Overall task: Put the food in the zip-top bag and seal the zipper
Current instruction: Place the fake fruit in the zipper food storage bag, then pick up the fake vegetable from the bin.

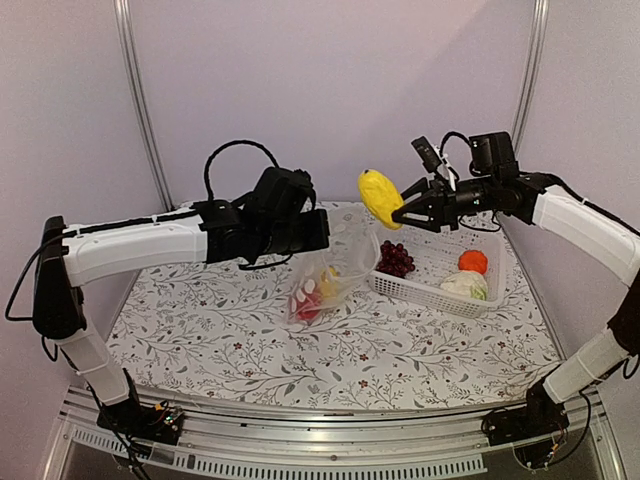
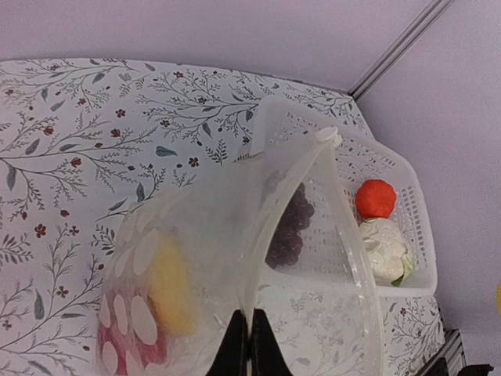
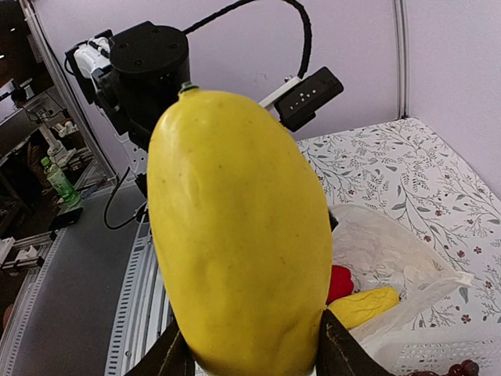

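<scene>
My right gripper [image 1: 402,213] is shut on a large yellow food piece [image 1: 380,197], held in the air above the zip-top bag [image 1: 325,280]; it fills the right wrist view [image 3: 239,235]. My left gripper [image 2: 249,345] is shut on the bag's mouth edge, the zipper strip [image 2: 290,204], holding the bag up and open. Inside the bag lie a red pepper [image 1: 306,304] and a yellow piece [image 1: 329,282]. The grapes [image 1: 394,258], orange fruit [image 1: 473,261] and cabbage [image 1: 466,285] lie in the white basket [image 1: 430,292].
The white basket stands right of the bag on the floral tablecloth [image 1: 200,330]. Metal frame posts [image 1: 140,100] rise at the back corners. The table's front rail [image 1: 330,440] runs along the near edge.
</scene>
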Tool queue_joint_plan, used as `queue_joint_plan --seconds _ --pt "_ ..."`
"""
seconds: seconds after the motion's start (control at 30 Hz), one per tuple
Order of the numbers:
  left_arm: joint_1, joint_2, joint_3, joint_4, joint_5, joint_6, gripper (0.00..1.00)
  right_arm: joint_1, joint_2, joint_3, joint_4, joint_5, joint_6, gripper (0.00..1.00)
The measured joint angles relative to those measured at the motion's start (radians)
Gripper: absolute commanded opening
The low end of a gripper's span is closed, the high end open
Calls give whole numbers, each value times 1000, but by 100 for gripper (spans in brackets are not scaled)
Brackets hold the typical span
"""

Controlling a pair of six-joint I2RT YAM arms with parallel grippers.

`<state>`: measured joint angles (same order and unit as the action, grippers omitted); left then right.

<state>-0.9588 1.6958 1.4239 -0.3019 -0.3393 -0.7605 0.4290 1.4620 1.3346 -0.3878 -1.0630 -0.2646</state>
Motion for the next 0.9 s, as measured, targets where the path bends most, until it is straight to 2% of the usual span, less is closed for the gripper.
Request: queue_joint_plan --seconds 0.1,0.17,0.3,0.37,0.43,0.73,0.9 --pt "0 0 0 3 2 -1 0 48 49 0 71 -12 56 35" --pt "2 0 0 5 4 -1 0 69 85 0 107 -15 85 39" --pt "5 0 0 6 7 -4 0 83 148 0 156 -5 119 57" --pt "6 -3 -5 12 6 -7 0 83 171 0 169 9 131 71" --pt "8 -9 -19 16 6 -11 0 82 193 0 180 26 135 78" --pt "11 -31 -66 29 6 -26 0 82 209 13 158 92 137 81" --pt "11 -36 -74 33 5 -25 0 76 148 15 82 172 81 79"
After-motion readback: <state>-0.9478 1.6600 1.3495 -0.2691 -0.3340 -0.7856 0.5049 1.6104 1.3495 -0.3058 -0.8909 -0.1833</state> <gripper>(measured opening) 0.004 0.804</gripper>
